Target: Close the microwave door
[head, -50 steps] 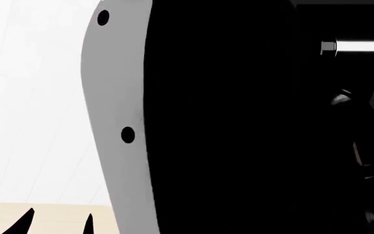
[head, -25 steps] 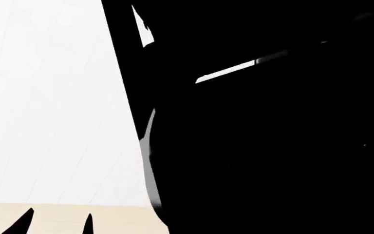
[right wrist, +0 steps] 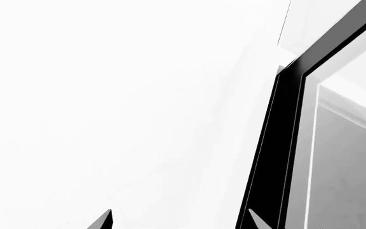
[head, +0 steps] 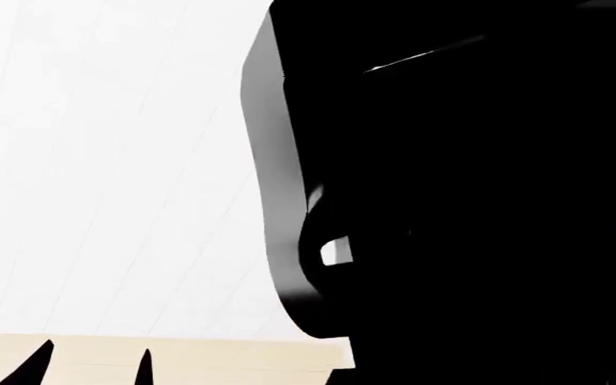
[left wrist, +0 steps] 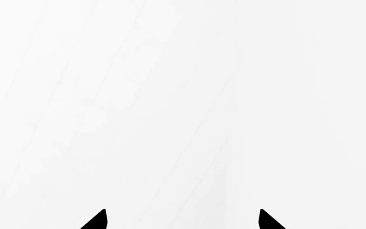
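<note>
I count two end effectors of mine, the left end effector [left wrist: 181, 220] and the right end effector [right wrist: 179, 220] (each showing two dark fingertips), one black-framed microwave door [right wrist: 278, 143], and one desk [head: 222, 361].

spread left gripper [left wrist: 181, 220] before white wall [left wrist: 183, 95]

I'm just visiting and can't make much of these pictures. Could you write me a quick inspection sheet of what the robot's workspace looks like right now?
Surface: a pale tan strip at the bottom of the head view; bare where seen.
Job's things: a black frame edge in the right wrist view, probably the microwave; door position cannot be told.
Clutter: nothing seen.
Grippers: left gripper open, fingertips apart, holding nothing; right gripper open, close beside the black frame.
Cables: nothing seen.
Surroundings: white wall; a large dark shape, too close to identify, fills the head view's right.
</note>
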You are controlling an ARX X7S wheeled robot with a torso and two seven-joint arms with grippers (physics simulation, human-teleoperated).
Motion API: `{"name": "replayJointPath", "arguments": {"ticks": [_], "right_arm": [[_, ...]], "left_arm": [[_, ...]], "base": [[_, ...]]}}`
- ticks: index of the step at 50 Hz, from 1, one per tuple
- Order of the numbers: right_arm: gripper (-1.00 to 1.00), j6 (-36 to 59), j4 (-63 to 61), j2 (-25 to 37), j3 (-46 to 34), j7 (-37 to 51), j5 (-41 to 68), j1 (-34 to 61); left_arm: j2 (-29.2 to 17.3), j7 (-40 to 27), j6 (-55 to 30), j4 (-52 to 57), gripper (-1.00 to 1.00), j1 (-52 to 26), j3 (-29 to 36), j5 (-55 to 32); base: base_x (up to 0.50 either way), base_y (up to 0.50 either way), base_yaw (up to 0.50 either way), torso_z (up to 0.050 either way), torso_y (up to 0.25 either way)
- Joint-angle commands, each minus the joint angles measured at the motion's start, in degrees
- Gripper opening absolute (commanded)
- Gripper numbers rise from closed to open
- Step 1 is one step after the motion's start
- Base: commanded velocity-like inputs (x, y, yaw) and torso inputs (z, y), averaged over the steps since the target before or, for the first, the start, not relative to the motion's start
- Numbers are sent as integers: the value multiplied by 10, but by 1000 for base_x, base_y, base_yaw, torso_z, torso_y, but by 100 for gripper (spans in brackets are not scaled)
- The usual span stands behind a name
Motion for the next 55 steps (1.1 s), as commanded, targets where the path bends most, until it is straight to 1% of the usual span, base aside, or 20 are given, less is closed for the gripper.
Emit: {"name": "replayJointPath", "arguments": {"ticks": [1, 13, 37, 52, 55], "right_arm": [[100, -4, 9, 6, 5, 3, 3, 6], [100, -8, 26, 10, 13, 8, 5, 16], [100, -47, 117, 14, 42, 25, 14, 17], [100, -55, 137, 15, 47, 29, 21, 17], [100, -62, 144, 16, 58, 29, 26, 19]], "left_arm": [[-3, -5, -5, 11, 100, 2, 2, -1], [-5, -6, -4, 13, 100, 3, 3, -3], [-6, -8, 0, 8, 100, 0, 5, -4], [-7, -10, 2, 8, 100, -1, 7, -6], [-8, -9, 2, 8, 100, -2, 6, -7]], "base": [[0, 0, 0, 0, 0], [0, 0, 0, 0, 0], [0, 0, 0, 0, 0], [0, 0, 0, 0, 0], [0, 0, 0, 0, 0]]}}
